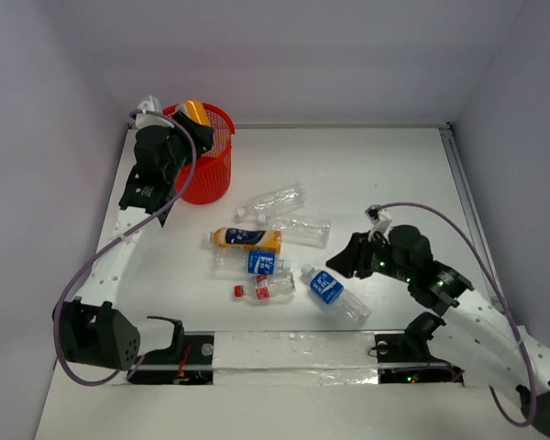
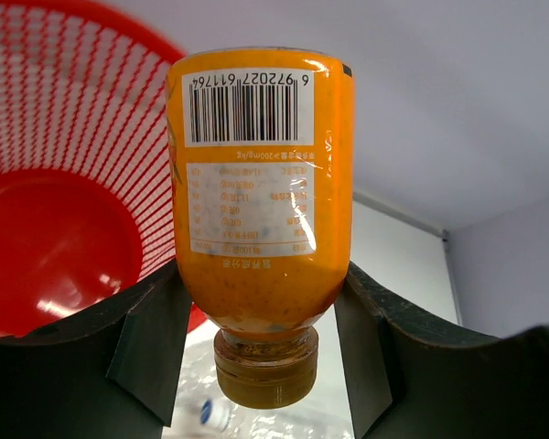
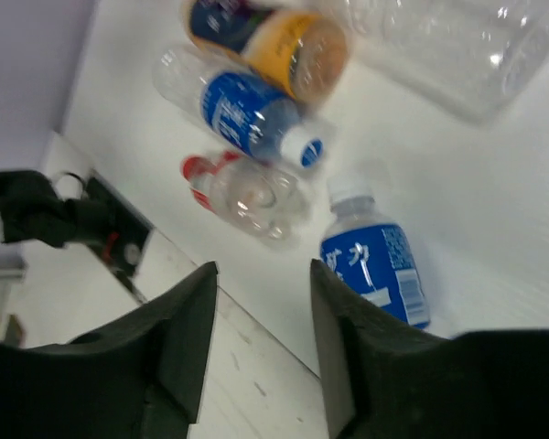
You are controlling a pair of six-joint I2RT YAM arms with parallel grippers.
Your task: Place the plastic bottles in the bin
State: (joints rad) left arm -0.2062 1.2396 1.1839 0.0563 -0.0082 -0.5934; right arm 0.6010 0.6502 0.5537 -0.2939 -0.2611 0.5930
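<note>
Pinching an orange bottle [image 2: 261, 183], left hand [image 2: 261, 334] covers part of the bin [image 1: 216, 174]; right hand [image 3: 263, 306] spread

This is looking like a robotics lab's test cell, not a lived-in room: two robot arms [image 1: 119, 240] are sitting bolted at the near edge of a bare white table [image 1: 394, 165], and plain pale walls [image 1: 348, 55] are closing it in on three sides. Purple-grey cables [image 1: 420, 204] are looping loose from the arms, shiny tape [image 1: 293, 353] is running along the table's front edge, and the only goods lying about are plastic bottles [image 1: 247, 239] and a red mesh bin [image 1: 211, 174].
</note>
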